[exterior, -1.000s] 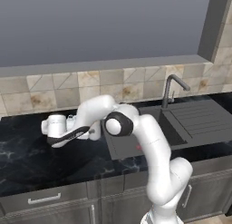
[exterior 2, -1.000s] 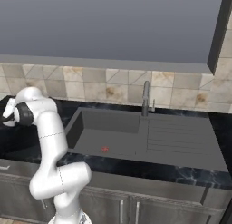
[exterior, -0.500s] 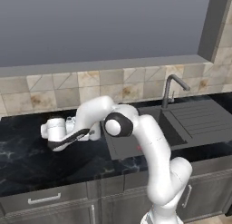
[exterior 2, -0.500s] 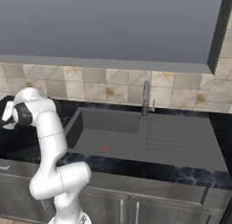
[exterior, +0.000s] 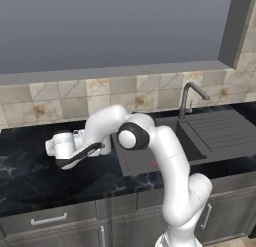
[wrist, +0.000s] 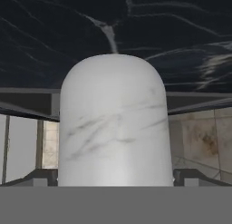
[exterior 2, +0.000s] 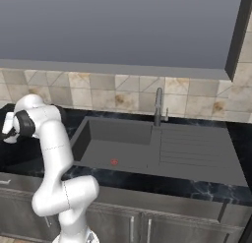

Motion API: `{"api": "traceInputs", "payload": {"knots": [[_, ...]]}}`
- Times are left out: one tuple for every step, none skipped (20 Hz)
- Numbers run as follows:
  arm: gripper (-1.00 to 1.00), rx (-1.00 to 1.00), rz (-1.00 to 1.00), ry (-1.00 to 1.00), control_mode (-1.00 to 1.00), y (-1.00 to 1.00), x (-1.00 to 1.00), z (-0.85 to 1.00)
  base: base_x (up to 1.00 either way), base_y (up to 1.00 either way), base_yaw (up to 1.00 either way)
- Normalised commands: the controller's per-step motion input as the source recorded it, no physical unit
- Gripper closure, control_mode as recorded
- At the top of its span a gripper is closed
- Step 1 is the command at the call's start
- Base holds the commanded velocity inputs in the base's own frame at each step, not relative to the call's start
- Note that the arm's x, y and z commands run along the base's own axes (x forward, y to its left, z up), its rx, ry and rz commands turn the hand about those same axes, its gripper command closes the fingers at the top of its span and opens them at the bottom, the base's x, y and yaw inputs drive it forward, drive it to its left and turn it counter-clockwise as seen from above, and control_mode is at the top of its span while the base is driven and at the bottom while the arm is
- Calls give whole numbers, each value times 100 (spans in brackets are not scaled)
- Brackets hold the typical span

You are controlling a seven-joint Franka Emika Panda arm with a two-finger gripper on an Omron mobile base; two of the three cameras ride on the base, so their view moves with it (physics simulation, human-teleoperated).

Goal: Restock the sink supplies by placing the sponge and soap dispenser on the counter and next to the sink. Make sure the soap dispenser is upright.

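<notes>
Gripper (exterior: 50, 147) slightly farther left over counter (exterior: 30, 176)

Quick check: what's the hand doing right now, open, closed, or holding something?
Hand: holding the white soap dispenser, with a finger against each side of it.

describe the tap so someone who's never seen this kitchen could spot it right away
Start at the glossy black marble-look counter under the beige tiled wall and find the dark grey rectangular sink sunk into it. At the sink's back edge, where the basin meets the ribbed draining board, stands the curved grey metal faucet. It is a thin upright post with a hooked spout, while everything next to it lies flat.
</notes>
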Motion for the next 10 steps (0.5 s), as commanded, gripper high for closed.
{"api": "traceInputs", "payload": {"knots": [[-100,0,7,0,-100,0,0,-29,0,0,0],[-100,0,6,0,-100,0,2,-25,0,0,0],[-100,0,6,0,-100,0,0,-22,0,0,0],[-100,0,7,0,-100,0,0,-10,0,0,0],[-100,0,7,-1,-100,0,0,-9,0,0,0],[-100,0,7,0,-100,0,0,-8,0,0,0],[-100,0,7,0,-100,0,0,-8,0,0,0],[-100,0,7,0,-100,0,0,-7,0,0,0],[-100,0,7,0,-100,0,0,-6,0,0,0],[-100,0,7,0,-100,0,0,-4,0,0,0]]}}
